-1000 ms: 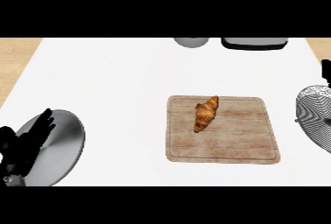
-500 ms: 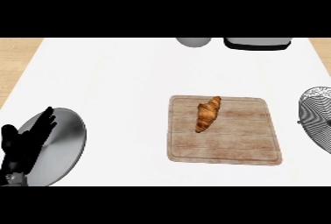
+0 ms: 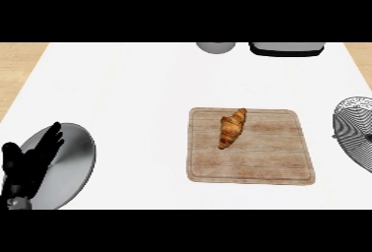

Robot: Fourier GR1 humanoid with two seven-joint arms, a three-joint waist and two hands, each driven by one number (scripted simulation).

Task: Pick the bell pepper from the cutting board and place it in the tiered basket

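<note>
A wooden cutting board (image 3: 280, 160) lies right of the counter's middle. On its upper left part rests a brown croissant (image 3: 232, 128); no bell pepper shows anywhere. The wire tiered basket (image 3: 356, 135) stands at the right edge, cut off by the view, and I cannot see anything inside it. My left hand (image 3: 29, 165) is at the lower left with its fingers straight and open, resting over a grey plate. It holds nothing. My right hand does not show.
The grey round plate (image 3: 76, 155) lies under the left hand at the counter's left side. A grey bowl (image 3: 216, 47) and a dark appliance (image 3: 286, 48) stand at the far edge. The counter's left edge runs along a wooden strip (image 3: 18, 69).
A dark shape above the basket at the right edge one second ago has left the view. The basket sits slightly further right in the picture. The left hand has barely moved.
</note>
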